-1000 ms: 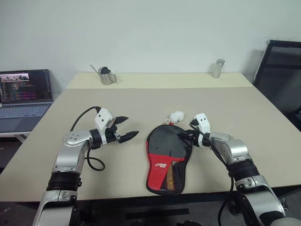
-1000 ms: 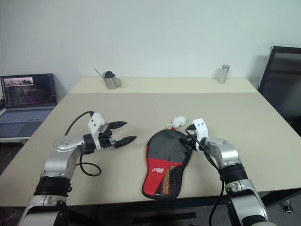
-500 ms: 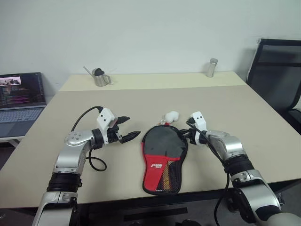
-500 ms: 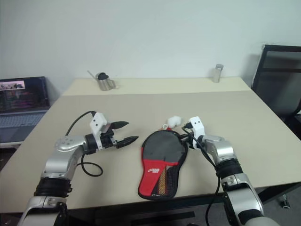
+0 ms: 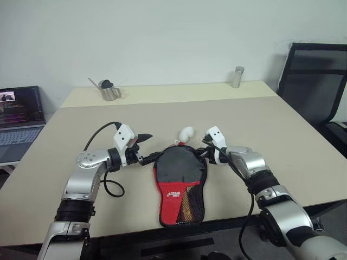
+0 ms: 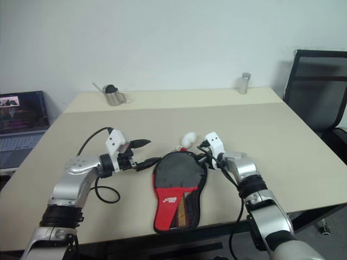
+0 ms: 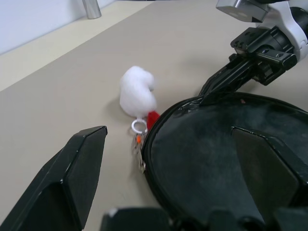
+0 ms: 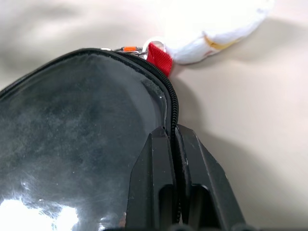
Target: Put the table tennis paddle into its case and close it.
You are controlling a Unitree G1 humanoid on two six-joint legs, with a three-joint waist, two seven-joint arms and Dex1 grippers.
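The case [image 5: 180, 187] lies flat near the table's front edge, black on top and red lower down, with a white logo and a mesh pocket. Its white duck charm [image 5: 186, 132] rests on the table just beyond its round end. My right gripper [image 8: 173, 137] is shut on the zip seam at the case's upper right rim [image 5: 203, 154]. My left gripper [image 5: 146, 148] stands open at the upper left rim. In the left wrist view, one of its fingers [image 7: 77, 168] is over the table and the other is over the black fabric. The table tennis paddle is hidden.
At the table's [image 5: 255, 122] far edge stand a small metal pitcher [image 5: 108, 91] on the left and a metal shaker [image 5: 237, 77] on the right. A laptop [image 5: 19, 116] sits on a side surface at the left. A black chair [image 5: 314, 81] stands beyond the right corner.
The camera has swung, shifting the whole picture. My right gripper has closed on the zip seam and moved left. The case's left rim now lies between my left gripper's fingers, which moved slightly.
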